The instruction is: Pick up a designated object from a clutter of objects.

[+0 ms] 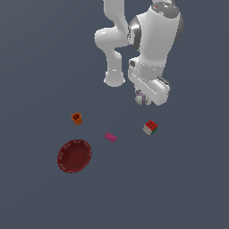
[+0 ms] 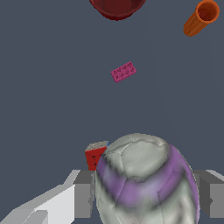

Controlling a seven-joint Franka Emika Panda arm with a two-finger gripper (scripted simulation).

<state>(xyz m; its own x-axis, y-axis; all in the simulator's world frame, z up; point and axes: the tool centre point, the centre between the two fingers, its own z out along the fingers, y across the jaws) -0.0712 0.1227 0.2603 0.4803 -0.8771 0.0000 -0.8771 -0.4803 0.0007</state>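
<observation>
While ball [image 2: 146,183] sits clamped between gripper [image 2: 146,192] fingers [image 2: 83,194], raised off floor [image 1: 36,67] above cube [image 1: 150,127], risks noted: round surface, narrow pad contact; slip or roll-out under jerk. Drop could scatter cube, brick [image 1: 110,137].

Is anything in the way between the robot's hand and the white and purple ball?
No, nothing visible is. In the wrist view the ball sits right between the gripper's two fingers. The cube, pink brick, orange cup and red bowl all lie farther off.
</observation>
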